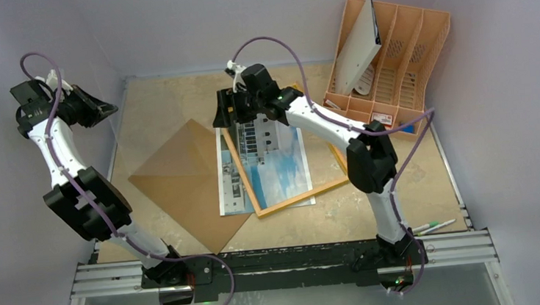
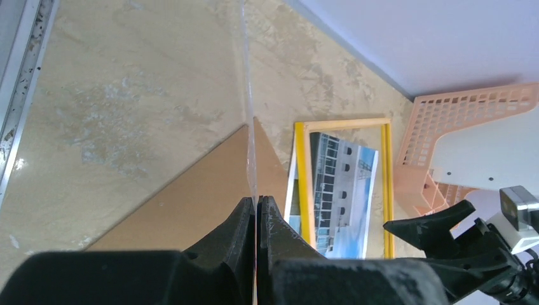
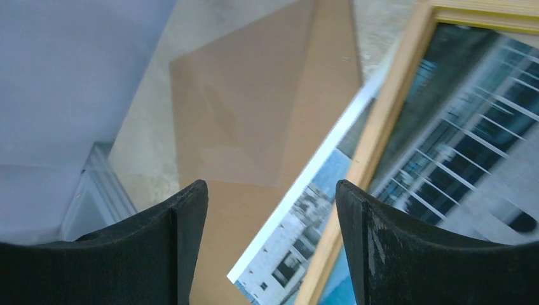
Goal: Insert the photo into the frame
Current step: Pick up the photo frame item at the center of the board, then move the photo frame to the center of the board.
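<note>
Top external view shows the photo [image 1: 275, 163] lying face up near the middle of the bench [image 1: 159, 103], with the frame [image 1: 300, 198] laid on top of it. The two are not lined up. The frame is turned a little, so a strip of the photo along its left side and a near corner stick out from under the rails. The brown backing board [image 1: 181, 179] lies toward the left edge of the bench, and the photo seems to overlap its corner. The left jaws, raised near the far left corner, are closed on the edge of a clear sheet [image 2: 249, 127]. The right jaws stand wide apart with nothing between them, over the far left corner of the frame. I judge the task about half done: the photo is under the frame, but it must be squared into the opening, and the sheet and board are not yet put back
</note>
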Controlling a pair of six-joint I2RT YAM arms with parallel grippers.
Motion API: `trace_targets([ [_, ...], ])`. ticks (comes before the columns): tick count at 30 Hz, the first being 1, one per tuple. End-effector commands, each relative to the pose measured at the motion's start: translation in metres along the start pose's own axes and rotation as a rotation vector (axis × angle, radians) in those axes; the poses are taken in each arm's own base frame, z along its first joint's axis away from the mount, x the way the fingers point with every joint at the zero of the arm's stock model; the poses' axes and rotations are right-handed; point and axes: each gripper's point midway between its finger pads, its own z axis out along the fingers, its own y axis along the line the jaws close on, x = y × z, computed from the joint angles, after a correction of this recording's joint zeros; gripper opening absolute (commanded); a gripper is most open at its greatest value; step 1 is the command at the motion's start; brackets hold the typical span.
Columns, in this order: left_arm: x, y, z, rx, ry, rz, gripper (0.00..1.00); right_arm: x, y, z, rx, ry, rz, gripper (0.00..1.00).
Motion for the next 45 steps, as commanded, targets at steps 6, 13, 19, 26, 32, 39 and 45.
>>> trace_targets([
  [6, -0.036, -0.105, -0.068, 0.128, -0.211, 0.176, 0.00, 0.066, -0.078, -0.032, 0.345, 0.129, 0.030, 0.78],
  [13, -0.030, -0.160, -0.094, 0.199, -0.291, 0.239, 0.00, 0.116, -0.084, -0.015, 0.273, 0.254, 0.068, 0.74],
  [19, -0.030, -0.185, -0.116, 0.265, -0.369, 0.195, 0.00, 0.155, -0.060, 0.001, 0.169, 0.343, 0.058, 0.74],
  [26, -0.027, -0.193, -0.120, 0.304, -0.388, 0.157, 0.00, 0.184, -0.030, 0.020, 0.080, 0.402, 0.093, 0.65],
  [32, -0.022, -0.188, -0.116, 0.299, -0.386, 0.144, 0.00, 0.187, 0.008, 0.037, -0.037, 0.442, 0.108, 0.58],
  [39, -0.017, -0.189, -0.111, 0.304, -0.373, 0.134, 0.00, 0.175, 0.041, 0.047, -0.098, 0.434, 0.108, 0.58],
  [45, -0.015, -0.198, -0.113, 0.325, -0.374, 0.146, 0.00, 0.117, 0.040, 0.009, -0.041, 0.195, 0.039, 0.70],
])
